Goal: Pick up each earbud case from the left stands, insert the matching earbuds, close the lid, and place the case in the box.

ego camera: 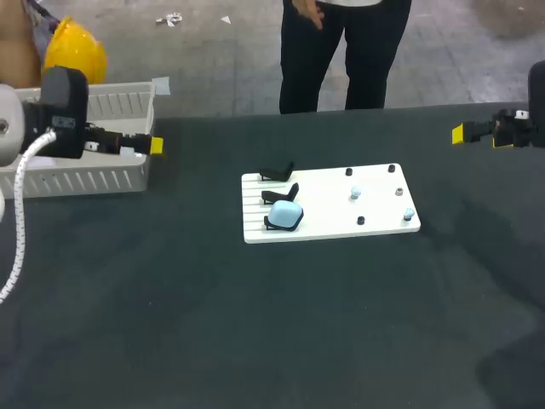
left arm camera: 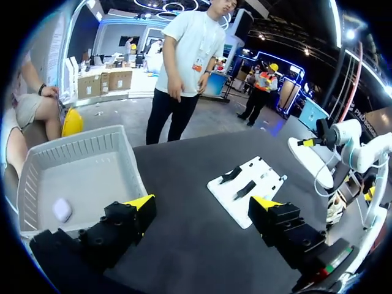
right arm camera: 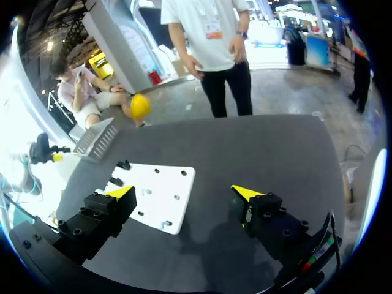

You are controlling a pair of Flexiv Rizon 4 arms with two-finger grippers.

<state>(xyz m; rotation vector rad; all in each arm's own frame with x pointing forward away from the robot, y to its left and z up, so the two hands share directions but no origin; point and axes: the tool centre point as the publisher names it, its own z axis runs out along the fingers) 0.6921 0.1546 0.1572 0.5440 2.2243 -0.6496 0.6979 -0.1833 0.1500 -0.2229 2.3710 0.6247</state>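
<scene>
A white board (ego camera: 324, 213) lies mid-table, with three black stands along its left side. The nearest stand holds a light blue earbud case (ego camera: 286, 215); the two stands behind it (ego camera: 278, 185) are empty. Two light blue earbuds (ego camera: 355, 195) (ego camera: 408, 213) sit on the board's right half among small dark pegs. My left gripper (ego camera: 156, 145) (left arm camera: 204, 205) hangs open and empty beside the white box (ego camera: 85, 179), with the board (left arm camera: 260, 174) ahead of it. Inside the box (left arm camera: 79, 165) lies a pale case (left arm camera: 62, 210). My right gripper (ego camera: 458, 134) (right arm camera: 184, 193) is open and empty at the far right, facing the board (right arm camera: 165, 184).
The dark table top (ego camera: 272, 324) stretches bare in front of the board. The white box stands at the table's far left edge. In the left wrist view my right arm (left arm camera: 343, 135) shows beyond the board.
</scene>
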